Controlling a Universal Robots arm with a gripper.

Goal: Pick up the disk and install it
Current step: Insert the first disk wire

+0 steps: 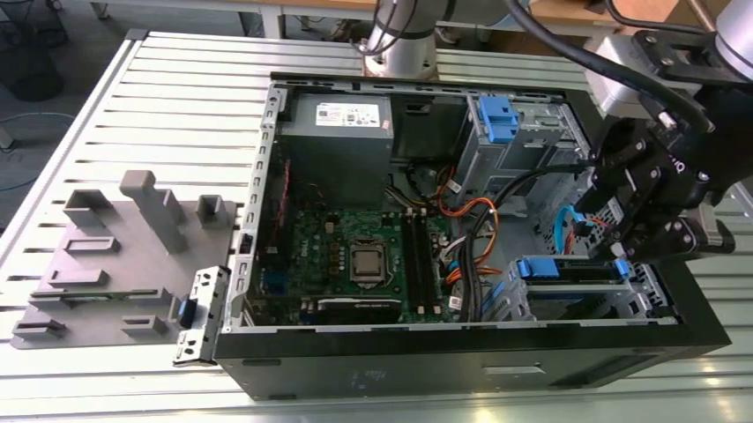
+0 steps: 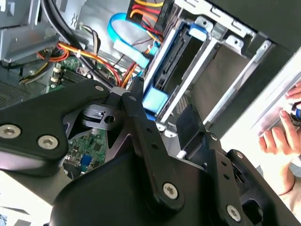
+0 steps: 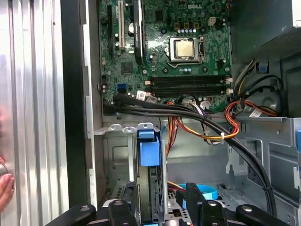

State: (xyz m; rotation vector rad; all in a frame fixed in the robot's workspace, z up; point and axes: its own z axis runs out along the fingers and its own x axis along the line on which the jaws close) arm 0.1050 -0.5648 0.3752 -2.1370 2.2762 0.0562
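My jaws stand apart and grip nothing. I, the gripper (image 3: 162,195), hang over the metal drive cage (image 3: 115,160) inside the open computer case (image 1: 471,361). The disk (image 3: 149,153) stands on its edge in a slot of this cage, with its blue bracket turned toward me.

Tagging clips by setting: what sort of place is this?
Probably a robotics lab or workshop: an open PC case lies on a slatted metal table, a grey fixture plate sits beside it, and a robot arm's base stands behind the case.
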